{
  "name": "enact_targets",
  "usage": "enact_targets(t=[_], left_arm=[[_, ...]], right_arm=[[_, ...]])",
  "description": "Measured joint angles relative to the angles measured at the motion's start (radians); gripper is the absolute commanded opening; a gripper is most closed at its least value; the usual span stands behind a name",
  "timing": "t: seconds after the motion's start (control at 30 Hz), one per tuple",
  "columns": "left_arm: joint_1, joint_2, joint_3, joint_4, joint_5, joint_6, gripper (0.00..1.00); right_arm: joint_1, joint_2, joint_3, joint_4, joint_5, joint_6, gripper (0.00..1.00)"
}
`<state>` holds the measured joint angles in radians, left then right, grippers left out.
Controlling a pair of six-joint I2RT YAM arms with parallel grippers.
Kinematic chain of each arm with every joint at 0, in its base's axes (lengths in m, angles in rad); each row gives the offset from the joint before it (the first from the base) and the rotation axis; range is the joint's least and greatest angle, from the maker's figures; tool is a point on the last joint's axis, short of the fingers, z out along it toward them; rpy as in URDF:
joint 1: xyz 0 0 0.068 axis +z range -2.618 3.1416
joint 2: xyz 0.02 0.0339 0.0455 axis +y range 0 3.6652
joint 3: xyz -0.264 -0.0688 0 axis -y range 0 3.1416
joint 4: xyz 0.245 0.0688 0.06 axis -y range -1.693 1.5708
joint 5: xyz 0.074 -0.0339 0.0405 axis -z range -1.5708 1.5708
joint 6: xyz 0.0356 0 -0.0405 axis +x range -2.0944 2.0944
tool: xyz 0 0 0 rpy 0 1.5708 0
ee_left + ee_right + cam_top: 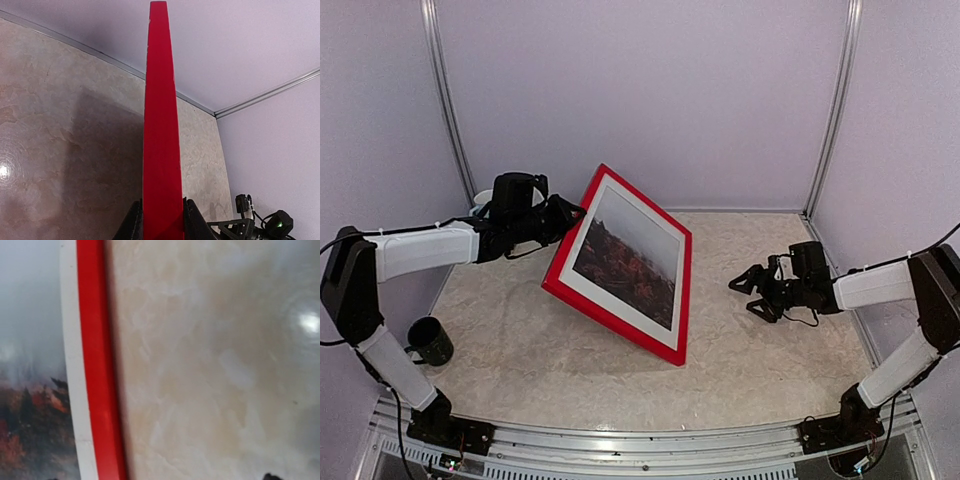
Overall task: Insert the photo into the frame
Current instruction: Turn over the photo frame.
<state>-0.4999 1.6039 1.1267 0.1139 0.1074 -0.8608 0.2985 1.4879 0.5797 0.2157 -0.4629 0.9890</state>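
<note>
The left fingers (133,226) are narrow, pinching the red bar of the frame (610,318) and holding that side tilted up off the surface (520,350). The photo (632,255) shows inside the frame. The right fingers (748,281) are spread wide, holding nothing, well apart to the frame's right.

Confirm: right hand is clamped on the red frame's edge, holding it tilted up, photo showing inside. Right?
No. The left hand clamps the frame by its edge; the right hand sits open, apart from it. The top external view shows this, and the left wrist view has the red bar between its fingers. The frame is tilted up with the photo showing inside.
</note>
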Motion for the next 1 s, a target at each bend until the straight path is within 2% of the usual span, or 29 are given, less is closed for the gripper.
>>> enact_targets(t=[0.67, 1.0], left_arm=[[-0.069, -0.043, -0.221, 0.218, -0.013, -0.105, 0.1], [-0.093, -0.044, -0.253, 0.262, -0.026, -0.127, 0.1]], right_arm=[[0.096, 0.266, 0.216, 0.003, -0.016, -0.023, 0.87], [0.132, 0.375, 0.307, 0.059, -0.06, -0.021, 0.86]])
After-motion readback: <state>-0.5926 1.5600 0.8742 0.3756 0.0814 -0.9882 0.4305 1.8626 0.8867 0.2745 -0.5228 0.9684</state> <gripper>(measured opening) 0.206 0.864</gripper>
